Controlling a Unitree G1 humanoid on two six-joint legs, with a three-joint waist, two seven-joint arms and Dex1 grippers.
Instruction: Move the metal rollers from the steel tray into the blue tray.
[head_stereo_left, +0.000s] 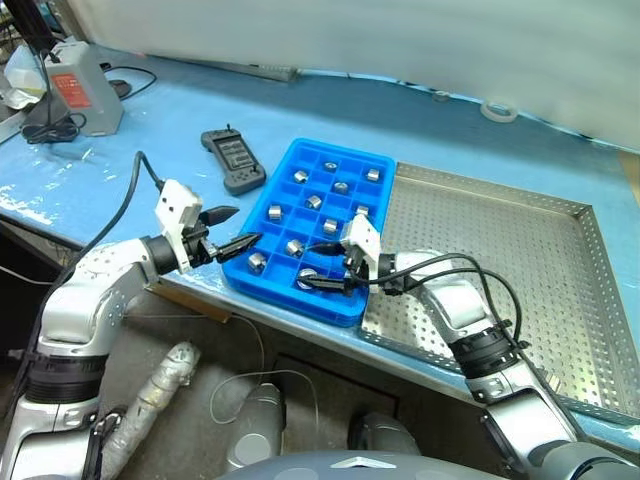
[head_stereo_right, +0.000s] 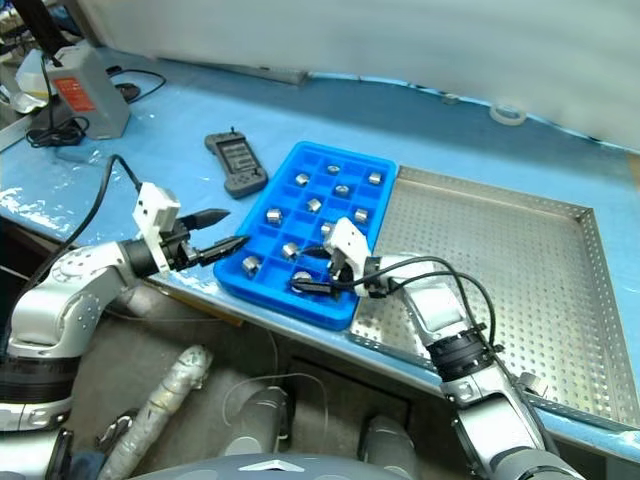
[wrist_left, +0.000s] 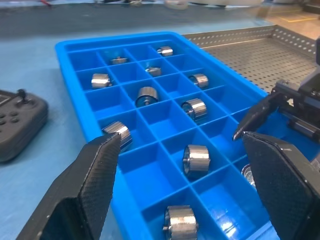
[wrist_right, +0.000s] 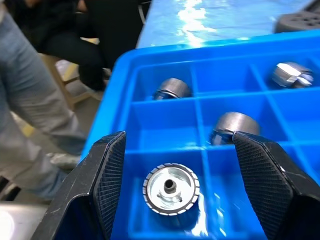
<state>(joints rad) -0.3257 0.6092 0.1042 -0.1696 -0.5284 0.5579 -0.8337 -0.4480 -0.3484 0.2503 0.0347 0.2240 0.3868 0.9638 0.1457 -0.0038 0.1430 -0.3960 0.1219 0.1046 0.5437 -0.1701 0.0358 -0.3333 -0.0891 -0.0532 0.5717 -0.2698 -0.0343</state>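
Between the right gripper's (wrist_right: 172, 190) parted jaws, one metal roller (wrist_right: 171, 189) lies free in a near-edge compartment of the blue tray (head_stereo_left: 305, 165). More metal rollers (wrist_left: 196, 158) sit ahead of the left gripper's (wrist_left: 182, 192) jaws, also apart. Beside it, the steel tray (head_stereo_left: 500, 250) holds at least one.

The steel tray (head_stereo_left: 520, 250) lies nearly bare and open to reach; both tools crowd the blue tray's (head_stereo_left: 290, 165) near edge.

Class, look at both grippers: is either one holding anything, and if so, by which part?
Nothing is held. The right gripper stands open over a metal roller lying free in the blue tray; the left gripper is open beside that tray.
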